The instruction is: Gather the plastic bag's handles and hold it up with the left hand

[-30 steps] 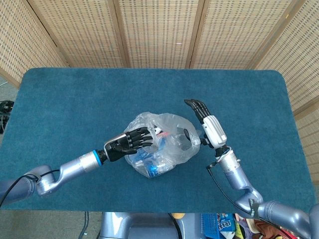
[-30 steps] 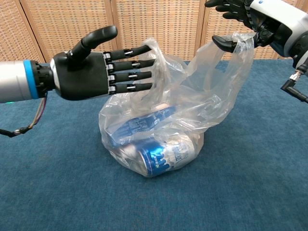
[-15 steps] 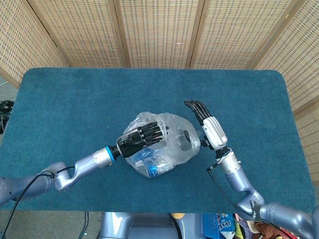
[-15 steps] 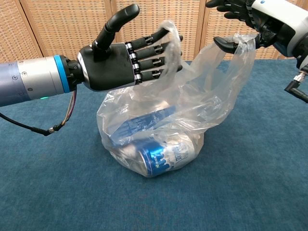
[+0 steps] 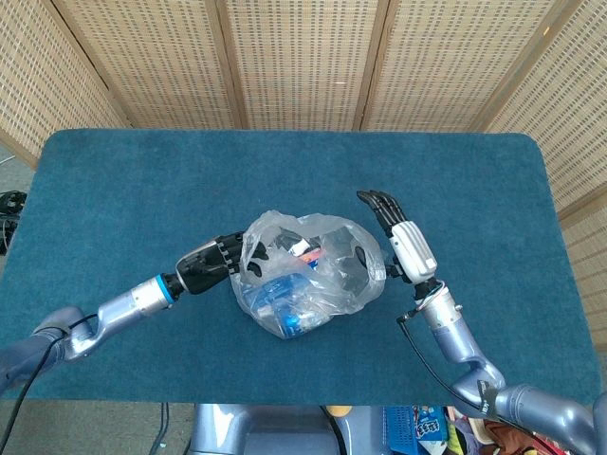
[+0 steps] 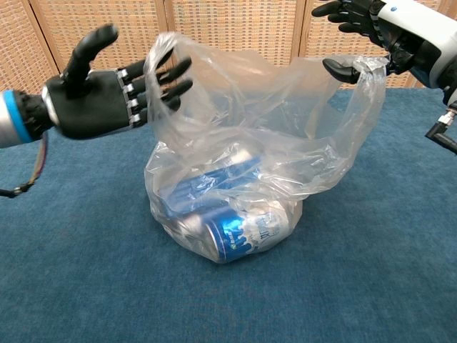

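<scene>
A clear plastic bag (image 6: pixel 243 164) (image 5: pixel 305 273) sits mid-table with a blue drink can (image 6: pixel 239 232) and other packages inside. My left hand (image 6: pixel 100 100) (image 5: pixel 207 263) is at the bag's left side with its fingers (image 6: pixel 168 78) spread and pushed through the left handle loop (image 6: pixel 158 53), which hangs over them. My right hand (image 6: pixel 389 25) (image 5: pixel 400 239) is high at the right, fingers spread. Its thumb (image 6: pixel 341 69) is hooked under the right handle (image 6: pixel 370 71) and lifts it. The two handles stand well apart, and the bag mouth gapes wide.
The table (image 5: pixel 123 180) is covered in blue cloth. A woven bamboo screen (image 5: pixel 303 57) stands behind its far edge. Cables (image 6: pixel 28 187) hang off my left forearm and right wrist (image 6: pixel 439 132).
My left hand has drawn back to the left with the left handle loop over its fingers, stretching the bag mouth wider. The right hand has stayed almost where it was.
</scene>
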You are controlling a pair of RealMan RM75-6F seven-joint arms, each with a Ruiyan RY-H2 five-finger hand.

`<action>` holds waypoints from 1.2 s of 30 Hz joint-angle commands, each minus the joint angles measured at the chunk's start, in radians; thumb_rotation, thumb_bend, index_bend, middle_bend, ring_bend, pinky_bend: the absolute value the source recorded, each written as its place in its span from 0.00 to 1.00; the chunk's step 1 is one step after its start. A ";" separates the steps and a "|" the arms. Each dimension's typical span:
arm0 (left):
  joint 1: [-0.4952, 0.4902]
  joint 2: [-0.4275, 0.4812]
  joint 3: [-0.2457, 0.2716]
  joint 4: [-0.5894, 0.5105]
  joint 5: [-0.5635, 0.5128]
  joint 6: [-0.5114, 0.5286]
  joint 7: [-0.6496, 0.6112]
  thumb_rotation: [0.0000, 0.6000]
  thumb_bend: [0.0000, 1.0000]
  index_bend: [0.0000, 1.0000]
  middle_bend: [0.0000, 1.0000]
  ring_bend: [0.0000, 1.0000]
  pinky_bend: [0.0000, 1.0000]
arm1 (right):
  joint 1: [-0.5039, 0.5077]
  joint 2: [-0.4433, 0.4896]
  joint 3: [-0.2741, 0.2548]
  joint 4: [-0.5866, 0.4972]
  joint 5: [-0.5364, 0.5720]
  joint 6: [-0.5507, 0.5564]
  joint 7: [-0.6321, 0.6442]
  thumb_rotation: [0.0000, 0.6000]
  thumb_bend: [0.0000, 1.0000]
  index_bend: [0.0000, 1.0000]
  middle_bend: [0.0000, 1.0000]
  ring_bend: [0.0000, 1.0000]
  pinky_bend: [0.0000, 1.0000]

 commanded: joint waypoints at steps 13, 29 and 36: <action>-0.083 -0.039 -0.027 -0.082 0.009 0.011 0.012 1.00 0.09 0.10 0.10 0.11 0.18 | 0.000 -0.003 -0.005 0.000 -0.003 -0.001 -0.024 1.00 0.51 0.00 0.12 0.00 0.00; -0.066 -0.031 -0.017 -0.072 -0.008 0.017 0.128 1.00 0.09 0.25 0.31 0.26 0.28 | 0.008 0.042 0.022 -0.066 -0.006 0.003 -0.018 1.00 0.51 0.01 0.12 0.00 0.00; -0.084 -0.008 -0.020 -0.137 -0.007 -0.012 0.225 1.00 0.09 0.23 0.28 0.24 0.27 | 0.026 0.074 0.055 -0.152 -0.002 0.000 -0.063 1.00 0.51 0.01 0.12 0.00 0.00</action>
